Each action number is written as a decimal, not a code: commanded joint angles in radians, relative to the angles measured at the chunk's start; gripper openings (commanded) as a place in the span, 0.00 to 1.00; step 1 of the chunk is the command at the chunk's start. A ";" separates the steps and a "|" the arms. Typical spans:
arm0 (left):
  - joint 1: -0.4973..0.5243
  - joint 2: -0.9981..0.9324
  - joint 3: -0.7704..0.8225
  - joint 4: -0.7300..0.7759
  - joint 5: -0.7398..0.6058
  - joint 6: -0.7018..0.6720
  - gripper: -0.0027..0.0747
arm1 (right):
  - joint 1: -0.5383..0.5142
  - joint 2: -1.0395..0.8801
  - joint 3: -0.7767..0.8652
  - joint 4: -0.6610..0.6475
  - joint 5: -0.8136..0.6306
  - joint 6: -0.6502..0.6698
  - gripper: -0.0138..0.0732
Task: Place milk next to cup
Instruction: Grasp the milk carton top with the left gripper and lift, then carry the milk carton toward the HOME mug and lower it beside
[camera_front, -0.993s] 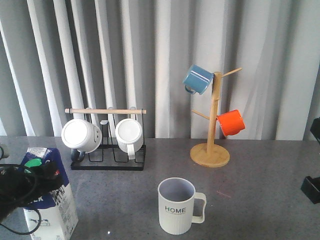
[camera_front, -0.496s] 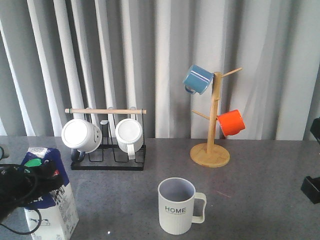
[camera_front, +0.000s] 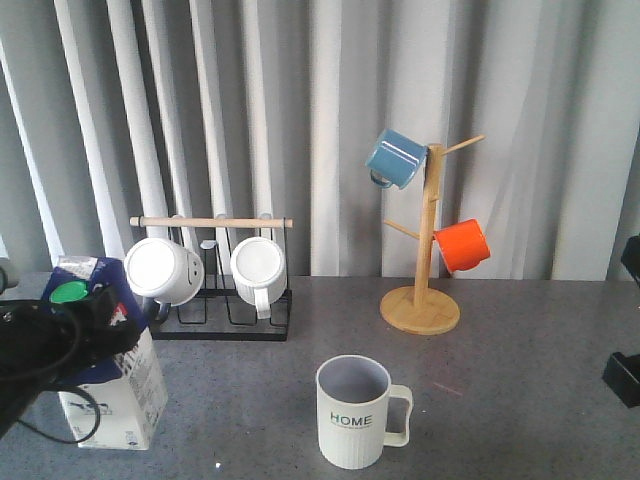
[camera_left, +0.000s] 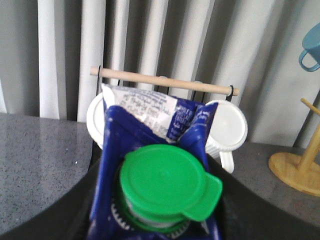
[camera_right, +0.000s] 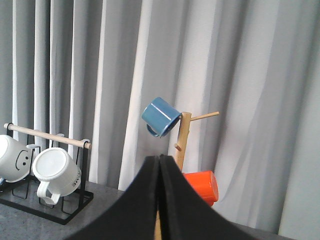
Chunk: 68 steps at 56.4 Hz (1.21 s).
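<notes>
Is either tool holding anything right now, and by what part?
The left tool grips the milk carton at its blue top, around the gable by the green cap. The right tool is shut on nothing.

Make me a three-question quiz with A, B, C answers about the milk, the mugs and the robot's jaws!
1. Where is the milk?
A. Left of the cup
B. Right of it
C. Inside it

2. How many mugs hang on the wooden tree?
A. One
B. Two
C. Four

3. How are the right gripper's jaws?
A. Wide open
B. Shut on a mug
C. Shut, holding nothing

Answers:
1 A, the carton stands far left in the front view.
2 B, one blue mug and one orange mug.
3 C, the right wrist view shows them pressed together.
</notes>
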 joint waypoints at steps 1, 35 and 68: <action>-0.099 -0.019 -0.085 -0.311 -0.091 0.347 0.03 | -0.005 -0.005 -0.029 -0.003 -0.069 0.003 0.15; -0.435 0.336 -0.472 -0.699 -0.328 0.608 0.03 | -0.005 -0.005 -0.029 -0.003 -0.069 0.003 0.15; -0.456 0.473 -0.504 -0.699 -0.330 0.497 0.03 | -0.005 -0.005 -0.029 -0.003 -0.069 0.003 0.15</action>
